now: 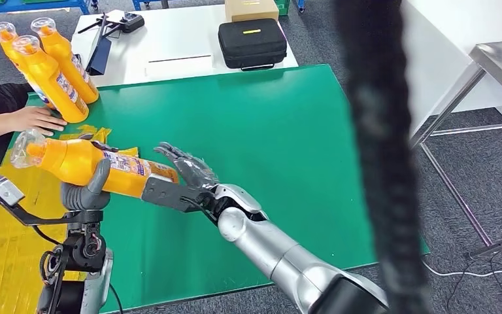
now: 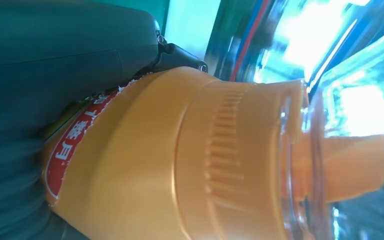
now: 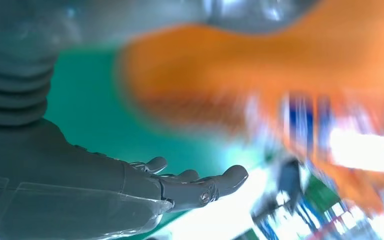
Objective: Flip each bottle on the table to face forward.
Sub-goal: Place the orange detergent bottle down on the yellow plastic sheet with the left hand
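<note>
Head view shows the left hand point(image 1: 86, 190) gripping the orange bottle point(image 1: 91, 163) aloft; the right hand point(image 1: 186, 173), fingers spread, holds nothing. A weak one-handed hold (cap-heavy) could let it slip or roll.

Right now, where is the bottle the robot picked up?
In the head view, the orange bottle lies sideways in the left hand above the green table's left side, the right hand open beside its base.

It looks like a robotics lab or workshop: a green-covered worktop point(image 1: 268, 131), a white table point(image 1: 170, 39) with a black equipment case point(image 1: 251, 42) and remote controller point(image 1: 127, 23), grey carpet floor point(image 1: 484, 176), metal-framed bench point(image 1: 497, 59).
</note>
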`<state>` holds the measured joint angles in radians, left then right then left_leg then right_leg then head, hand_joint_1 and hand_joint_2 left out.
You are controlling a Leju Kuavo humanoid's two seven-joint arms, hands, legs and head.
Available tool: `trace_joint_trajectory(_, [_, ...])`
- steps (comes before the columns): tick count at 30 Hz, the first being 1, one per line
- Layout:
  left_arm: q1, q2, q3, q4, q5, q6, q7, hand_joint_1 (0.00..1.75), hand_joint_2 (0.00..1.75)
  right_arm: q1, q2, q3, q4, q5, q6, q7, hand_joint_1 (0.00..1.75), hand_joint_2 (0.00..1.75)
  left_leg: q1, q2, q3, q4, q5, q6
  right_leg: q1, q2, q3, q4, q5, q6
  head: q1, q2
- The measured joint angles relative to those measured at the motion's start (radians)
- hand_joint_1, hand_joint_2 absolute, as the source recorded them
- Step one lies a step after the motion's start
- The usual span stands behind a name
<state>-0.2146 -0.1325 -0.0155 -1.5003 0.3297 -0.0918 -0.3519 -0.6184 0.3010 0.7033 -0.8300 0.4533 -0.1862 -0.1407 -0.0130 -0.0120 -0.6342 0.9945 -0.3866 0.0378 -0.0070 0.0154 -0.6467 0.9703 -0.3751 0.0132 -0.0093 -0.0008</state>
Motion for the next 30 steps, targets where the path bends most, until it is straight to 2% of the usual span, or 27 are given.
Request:
trace_joint_trajectory(2, [0.001,0.010,0.001,-0.025,-0.175,0.132,-0.047,1.75,1.75,0.044,-0.024,-0.058,-0.075,-0.021,-0.004,-0.027,0.00,0.00,0.000,-0.002,0.000,0.000,0.000,0.000,0.000,-0.001,0.000,0.000,0.000,0.000,0.000,0.000])
trace_joint_trajectory(5, [-0.002,0.034,0.002,-0.051,-0.558,0.415,-0.072,1.75,1.75,0.124,-0.065,-0.155,-0.217,-0.054,0.011,-0.057,0.00,0.00,0.000,-0.003,-0.001,0.000,0.000,0.000,0.000,-0.001,0.000,0.000,0.000,0.000,0.000,0.000])
trace_joint_trajectory(7, [-0.014,0.057,0.001,-0.044,-0.866,0.596,-0.033,1.75,1.75,0.174,-0.087,-0.210,-0.305,-0.081,0.021,-0.079,0.00,0.00,0.000,-0.003,-0.001,0.000,0.000,0.000,0.000,-0.001,0.000,0.000,0.000,0.000,0.000,0.000])
trace_joint_trajectory(10, [-0.059,0.104,0.001,0.039,-1.263,0.733,0.091,1.75,1.75,0.230,-0.114,-0.269,-0.409,-0.122,0.035,-0.103,0.00,0.00,0.000,-0.004,-0.001,0.000,0.000,0.000,0.000,-0.002,0.000,0.000,0.000,0.000,0.000,0.000])
trace_joint_trajectory(12, [-0.097,0.139,0.001,0.139,-1.458,0.767,0.182,1.75,1.75,0.258,-0.129,-0.289,-0.455,-0.141,0.044,-0.112,0.00,0.00,0.000,-0.003,0.000,0.000,0.000,0.000,0.000,-0.001,0.000,0.000,0.000,0.000,0.000,0.000])
trace_joint_trajectory(15, [-0.156,0.185,0.000,0.318,-1.649,0.782,0.278,1.75,1.75,0.278,-0.146,-0.300,-0.487,-0.160,0.054,-0.120,0.00,0.00,0.000,-0.001,0.000,0.000,0.001,-0.001,0.000,-0.001,0.000,0.000,0.002,-0.002,0.000,0.000])
trace_joint_trajectory(21, [-0.182,0.207,0.000,0.415,-1.708,0.783,0.309,1.75,1.75,0.284,-0.153,-0.302,-0.498,-0.165,0.055,-0.122,0.00,0.00,0.000,0.002,0.000,0.000,0.001,-0.002,0.000,0.001,-0.001,0.000,0.003,-0.003,0.000,0.000])
trace_joint_trajectory(26, [-0.293,0.243,-0.037,0.799,-1.873,0.703,0.409,1.75,1.75,0.289,-0.170,-0.304,-0.511,-0.181,0.064,-0.124,0.00,0.00,0.000,0.002,0.000,0.000,0.002,-0.002,0.000,0.001,-0.001,0.000,0.003,-0.003,0.000,0.000])
trace_joint_trajectory(30, [-0.316,0.242,-0.065,0.939,-1.891,0.652,0.408,1.75,1.75,0.288,-0.173,-0.302,-0.511,-0.185,0.072,-0.123,0.00,0.00,0.000,0.000,0.000,0.000,0.002,-0.002,0.000,0.000,0.000,0.000,0.002,-0.003,0.000,0.000])
